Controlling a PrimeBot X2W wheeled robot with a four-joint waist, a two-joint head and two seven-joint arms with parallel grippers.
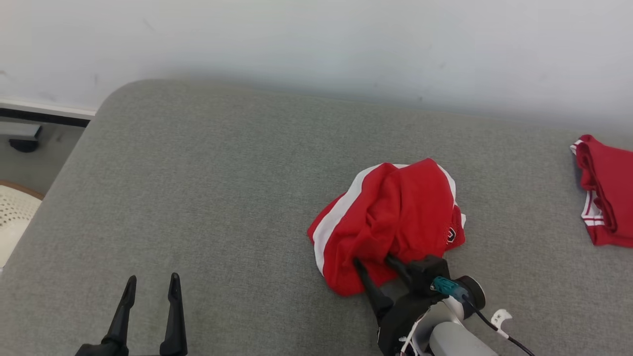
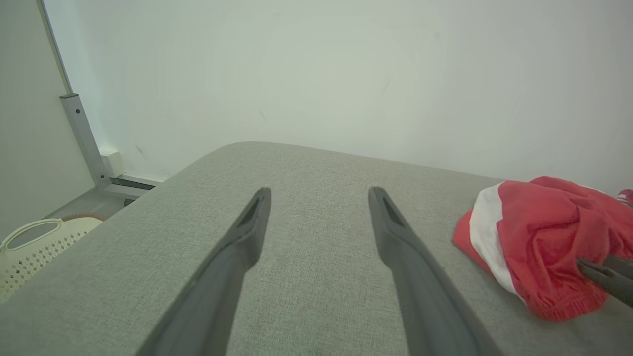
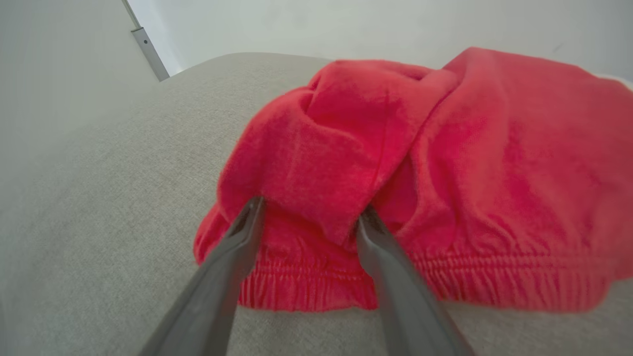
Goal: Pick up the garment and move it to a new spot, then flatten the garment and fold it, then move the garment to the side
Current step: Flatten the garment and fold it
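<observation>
The garment point(image 1: 395, 217) is a crumpled heap of red shorts with a white side stripe, lying right of centre on the grey padded surface point(image 1: 198, 198). My right gripper point(image 1: 372, 260) is at its near edge. In the right wrist view the garment point(image 3: 395, 138) has a fold and its elastic waistband between the spread fingers of that gripper point(image 3: 312, 207). My left gripper point(image 1: 152, 278) hovers open over bare fabric at the lower left, well away from the heap. The left wrist view shows its fingers wide apart point(image 2: 320, 190) and the garment point(image 2: 539, 237) at the right.
A second red piece with white trim point(image 1: 606, 193) lies at the surface's far right edge. A cream perforated basket point(image 1: 12, 217) stands on the floor past the left edge. A pale wall runs close behind the surface.
</observation>
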